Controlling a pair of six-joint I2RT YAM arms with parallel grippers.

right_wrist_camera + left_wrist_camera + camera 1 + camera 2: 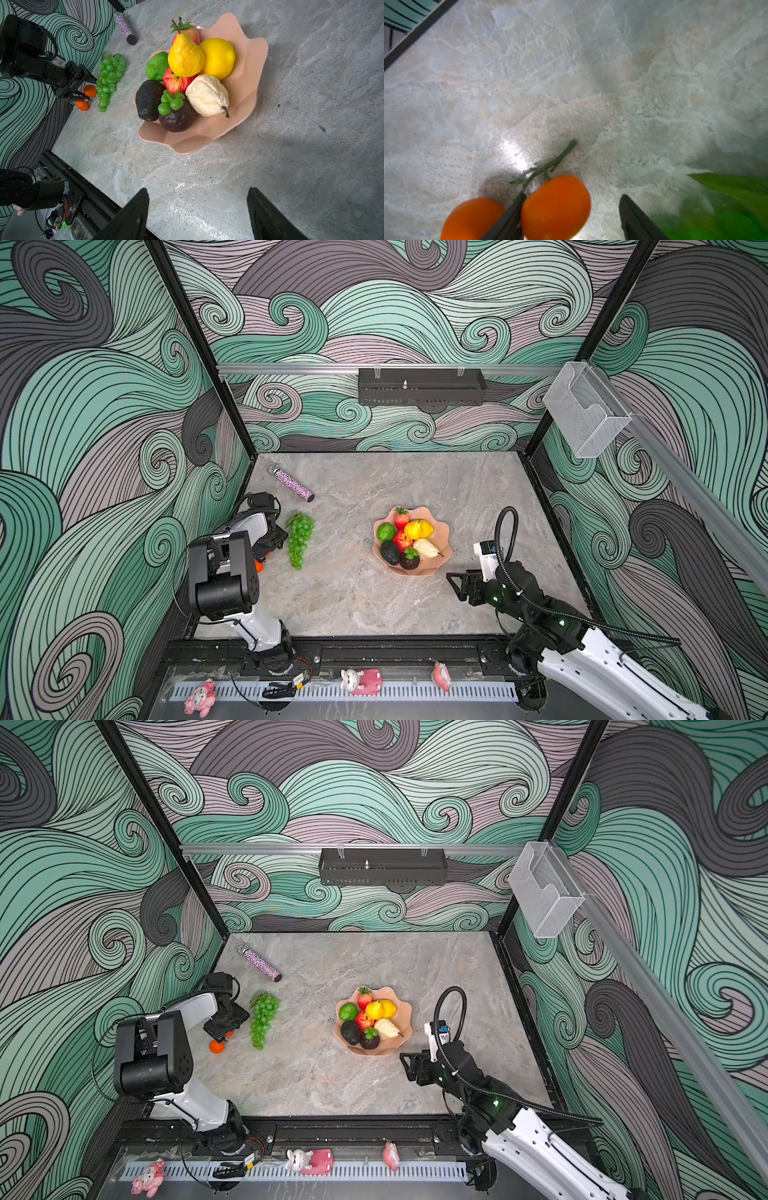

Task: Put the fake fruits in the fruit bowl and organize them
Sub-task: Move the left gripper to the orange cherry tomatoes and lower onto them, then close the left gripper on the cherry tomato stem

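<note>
The grey marbled table (374, 601) carries the fruit bowl (443, 532), a grape bunch (300, 540), two oranges (90, 90) and a sparkly tube (293, 485).

Sparkly tube (294, 485) on the marble table (374, 605) — clear box (586, 414) hangs above.

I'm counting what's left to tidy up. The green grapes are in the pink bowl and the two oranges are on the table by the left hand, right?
Not quite. The green grapes are not in the pink bowl; they lie on the table to its left, as both top views show. The two oranges are on the table by the left hand.
</note>
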